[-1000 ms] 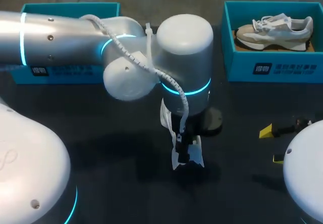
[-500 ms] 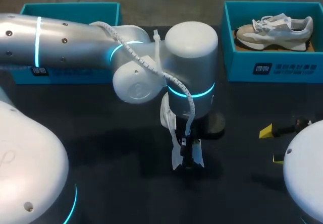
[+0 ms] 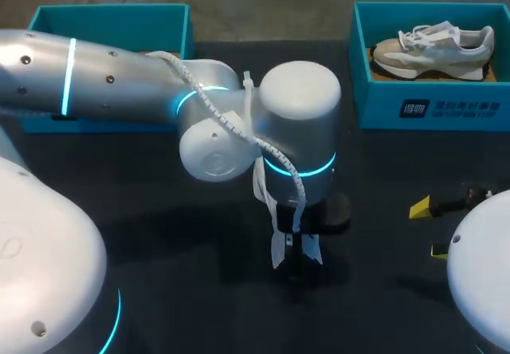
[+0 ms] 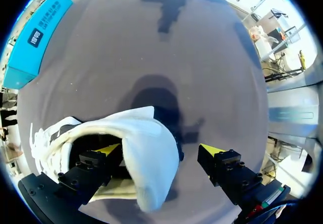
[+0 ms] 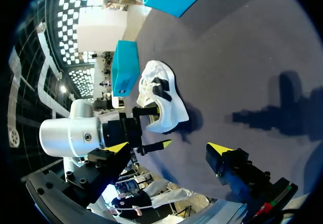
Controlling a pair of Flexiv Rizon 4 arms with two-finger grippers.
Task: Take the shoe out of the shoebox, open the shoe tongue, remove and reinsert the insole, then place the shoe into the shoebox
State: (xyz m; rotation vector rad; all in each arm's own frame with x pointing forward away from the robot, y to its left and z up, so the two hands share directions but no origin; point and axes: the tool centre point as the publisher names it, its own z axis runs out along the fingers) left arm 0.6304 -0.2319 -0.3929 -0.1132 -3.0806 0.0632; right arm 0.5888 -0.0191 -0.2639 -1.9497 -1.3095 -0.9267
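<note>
In the last second the left arm's wrist has shifted a little to the side and come lower over the shoe [image 3: 276, 252]. The shoe itself has stayed at the same place on the table [image 3: 159, 210]. The right arm has not moved.

The left gripper [image 4: 160, 149] is open. One finger is inside the opening of the shoe [image 4: 146, 153], and the other is outside and apart from it. A white part of the upper stands between the jaws but is not pinched. I think this means the shoe is already out of its box and the arm is now working at the opening, for the tongue or for the insole. The return to the box is not yet done.

The right gripper [image 5: 169, 148] is also open and holds nothing. The shoe [image 5: 169, 105] lies well ahead of its jaws.

From above, the left wrist covers most of the shoe. Whether the white part between the jaws is the tongue or the heel I cannot tell, and the insole is not visible in any view. The left box [image 3: 111, 17] is partly hidden behind the arm. The right box [image 3: 430, 107] holds a second shoe [image 3: 430, 47].
</note>
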